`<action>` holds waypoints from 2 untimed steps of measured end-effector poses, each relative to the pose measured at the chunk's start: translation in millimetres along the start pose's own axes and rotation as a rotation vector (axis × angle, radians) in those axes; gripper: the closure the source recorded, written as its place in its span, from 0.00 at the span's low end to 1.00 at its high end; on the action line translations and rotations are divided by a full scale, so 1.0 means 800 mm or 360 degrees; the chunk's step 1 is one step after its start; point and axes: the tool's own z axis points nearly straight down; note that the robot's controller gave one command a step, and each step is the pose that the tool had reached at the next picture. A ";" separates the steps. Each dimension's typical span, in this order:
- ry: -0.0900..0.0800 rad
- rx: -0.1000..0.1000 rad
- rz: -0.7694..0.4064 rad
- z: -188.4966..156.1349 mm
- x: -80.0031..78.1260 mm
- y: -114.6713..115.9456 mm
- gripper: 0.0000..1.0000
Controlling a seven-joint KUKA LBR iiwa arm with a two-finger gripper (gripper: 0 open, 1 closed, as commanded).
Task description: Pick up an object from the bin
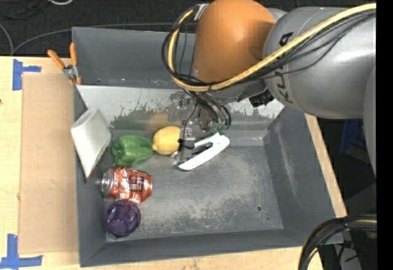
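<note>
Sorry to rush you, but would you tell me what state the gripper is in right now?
Gripper: cannot be told whether open or closed; it is over a white oblong thing, next to a lemon.

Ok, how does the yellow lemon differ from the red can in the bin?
The lemon is plain yellow, smooth and rounded; the can is red with print, crumpled, lying on its side. The lemon sits centrally beside the gripper; the can lies nearer the view's left wall, apart from it. Both rest on the floor of the bin.
</note>
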 end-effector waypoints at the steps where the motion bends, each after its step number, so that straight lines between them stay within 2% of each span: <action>1: -0.0013 -0.0001 0.0007 -0.006 -0.002 -0.001 0.00; 2: -0.0011 -0.0002 -0.0063 0.152 0.038 0.064 0.00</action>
